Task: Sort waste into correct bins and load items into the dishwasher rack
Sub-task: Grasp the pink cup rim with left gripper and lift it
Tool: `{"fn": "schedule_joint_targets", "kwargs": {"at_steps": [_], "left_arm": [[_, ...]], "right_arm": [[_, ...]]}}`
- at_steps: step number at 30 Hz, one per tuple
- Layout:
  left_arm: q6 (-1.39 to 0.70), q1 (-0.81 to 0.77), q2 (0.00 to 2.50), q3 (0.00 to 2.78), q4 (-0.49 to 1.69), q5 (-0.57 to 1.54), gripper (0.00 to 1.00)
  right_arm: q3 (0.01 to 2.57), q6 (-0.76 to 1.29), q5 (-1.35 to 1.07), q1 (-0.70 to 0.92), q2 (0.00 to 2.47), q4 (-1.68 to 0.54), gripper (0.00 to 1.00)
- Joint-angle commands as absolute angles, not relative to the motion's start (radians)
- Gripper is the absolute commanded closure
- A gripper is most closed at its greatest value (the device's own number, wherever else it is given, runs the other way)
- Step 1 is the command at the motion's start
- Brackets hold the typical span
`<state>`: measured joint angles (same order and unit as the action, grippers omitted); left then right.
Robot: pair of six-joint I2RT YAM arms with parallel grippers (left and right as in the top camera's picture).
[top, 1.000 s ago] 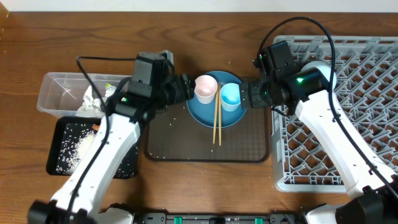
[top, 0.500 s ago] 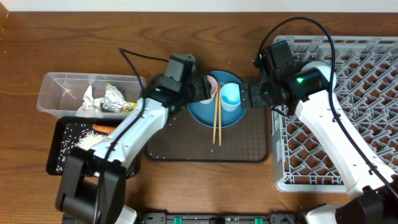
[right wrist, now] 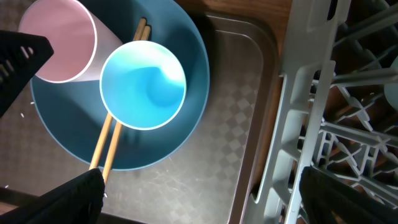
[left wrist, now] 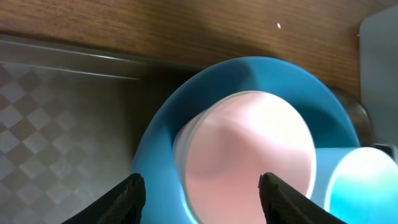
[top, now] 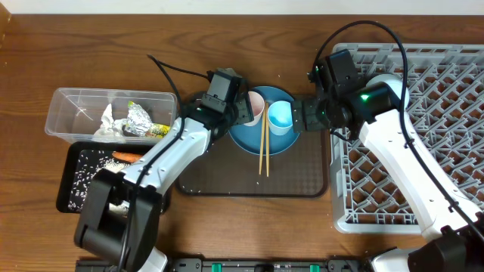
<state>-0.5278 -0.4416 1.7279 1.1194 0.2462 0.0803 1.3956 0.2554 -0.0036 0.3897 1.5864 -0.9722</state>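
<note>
The blue plate [top: 253,137] sits on the brown serving tray [top: 227,177] and carries the pinkish-white cup [top: 257,105], the light blue cup [top: 279,115] and the wooden chopsticks [top: 263,147]. My left gripper [top: 243,112] is open with its fingers on either side of the pinkish-white cup's left wall; whether they touch it does not show. My right gripper [top: 302,115] is open and empty, just right of the light blue cup [right wrist: 143,85]. The clear tub [top: 72,113] holds the tissue [top: 110,121], the foil [top: 138,118] and the wrapper [top: 156,130]. The black tray [top: 69,174] holds rice [top: 94,177] and the carrot [top: 125,157]. A white bowl is in the dishwasher rack.
The grey dishwasher rack [top: 423,151] fills the right side, right of the serving tray [right wrist: 211,180]; its edge [right wrist: 298,124] is close to my right gripper. Bare wooden table [top: 151,45] lies behind the bins.
My left arm has moved down over the plate, and its open fingers have come around the pinkish-white cup's left wall. My right arm has not moved.
</note>
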Motion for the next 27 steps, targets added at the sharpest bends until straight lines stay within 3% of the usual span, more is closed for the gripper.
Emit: {"fn": "schedule_joint_targets", "kwargs": {"at_steps": [1, 4, 8, 16, 27], "left_arm": [[-0.537, -0.44, 1.774, 1.116, 0.236, 0.058, 0.38], [-0.537, -0.44, 1.79, 1.117, 0.213, 0.058, 0.39], [-0.537, -0.437, 1.787, 1.117, 0.191, 0.059, 0.66], [-0.537, -0.437, 1.749, 1.118, 0.193, 0.059, 0.94], [-0.537, -0.397, 1.596, 1.118, 0.267, -0.008, 0.94]], "right_arm": [[1.395, 0.246, 0.0, 0.385, 1.569, -0.973, 0.01], [1.395, 0.246, 0.0, 0.385, 1.569, -0.973, 0.01], [1.395, 0.246, 0.0, 0.385, 1.569, -0.973, 0.01], [1.395, 0.246, 0.0, 0.385, 1.569, -0.973, 0.01], [1.395, 0.246, 0.0, 0.387, 1.569, -0.973, 0.01]]}}
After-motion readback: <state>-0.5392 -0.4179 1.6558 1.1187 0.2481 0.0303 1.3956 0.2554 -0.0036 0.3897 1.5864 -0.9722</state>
